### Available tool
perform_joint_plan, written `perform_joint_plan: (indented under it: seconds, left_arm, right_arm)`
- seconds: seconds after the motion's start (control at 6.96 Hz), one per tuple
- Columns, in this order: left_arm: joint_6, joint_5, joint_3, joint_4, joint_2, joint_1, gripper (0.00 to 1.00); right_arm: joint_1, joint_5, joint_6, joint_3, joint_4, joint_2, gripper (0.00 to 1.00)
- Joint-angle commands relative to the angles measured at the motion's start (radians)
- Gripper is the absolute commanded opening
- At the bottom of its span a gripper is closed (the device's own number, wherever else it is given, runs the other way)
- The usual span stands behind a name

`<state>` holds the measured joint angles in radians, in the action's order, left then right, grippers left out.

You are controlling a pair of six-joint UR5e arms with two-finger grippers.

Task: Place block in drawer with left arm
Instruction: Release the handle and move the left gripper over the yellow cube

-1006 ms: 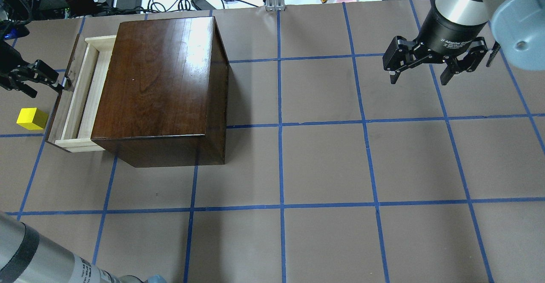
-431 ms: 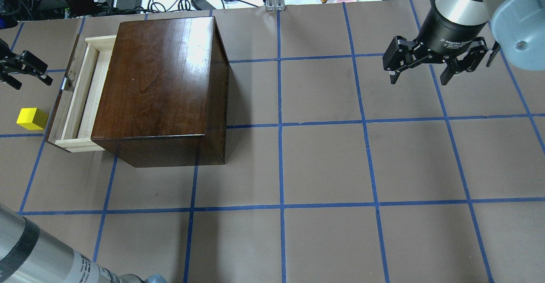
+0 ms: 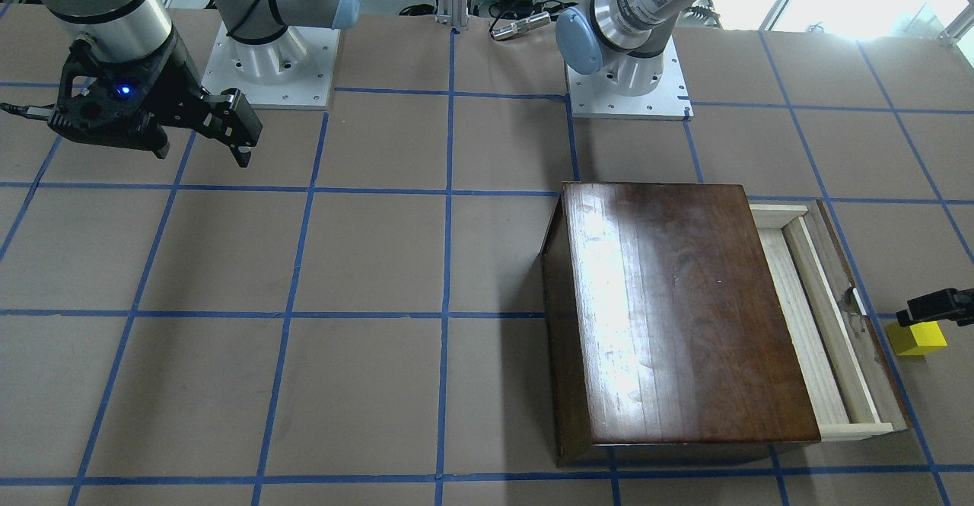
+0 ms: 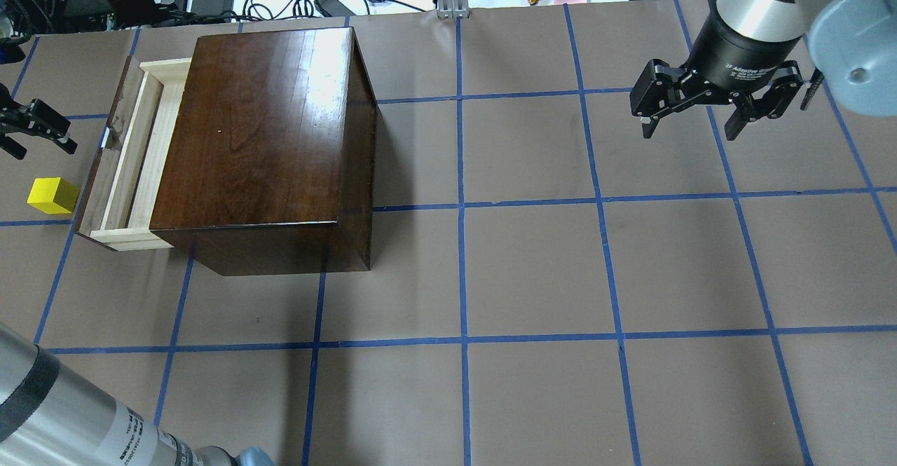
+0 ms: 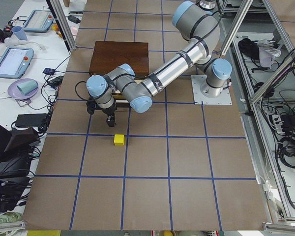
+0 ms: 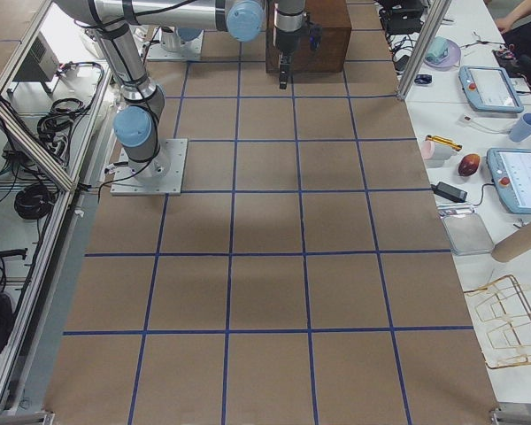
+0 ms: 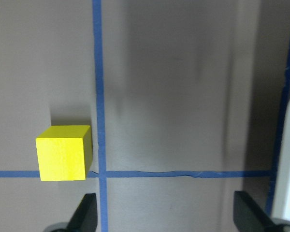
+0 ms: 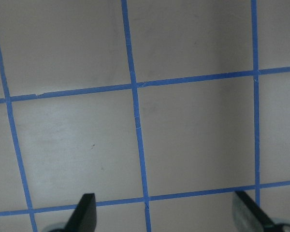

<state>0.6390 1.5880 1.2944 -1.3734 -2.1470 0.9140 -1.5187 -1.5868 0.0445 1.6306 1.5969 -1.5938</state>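
Left tool (image 7: pixel 166 216) spread; block (image 7: pixel 64 152) beside it, ungrasped.

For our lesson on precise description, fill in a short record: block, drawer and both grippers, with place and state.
block: on the table, outside the drawer, near its dark front panel
drawer: pulled partly out of the wooden box, no block inside
left gripper: open, over the table near the block, not touching it
right gripper: open, empty, far across the table
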Motion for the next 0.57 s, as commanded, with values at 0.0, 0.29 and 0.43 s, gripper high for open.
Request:
perform_joint_plan:
  seconds: [0.0, 0.29, 0.43]
  left_arm:
    - [0.092, 0.009, 0.002, 0.068, -0.042, -0.042, 1.00]
    - [0.120, 0.056, 0.000, 0.126, -0.079, -0.047, 1.00]
    - [0.151, 0.059, 0.002, 0.149, -0.099, -0.056, 1.00]
  right_arm:
    - [0.000, 0.001, 0.000, 0.000, 0.000, 0.000, 1.00]
    - [0.000, 0.001, 0.000, 0.000, 0.000, 0.000, 1.00]
    - [0.000, 0.001, 0.000, 0.000, 0.000, 0.000, 1.00]
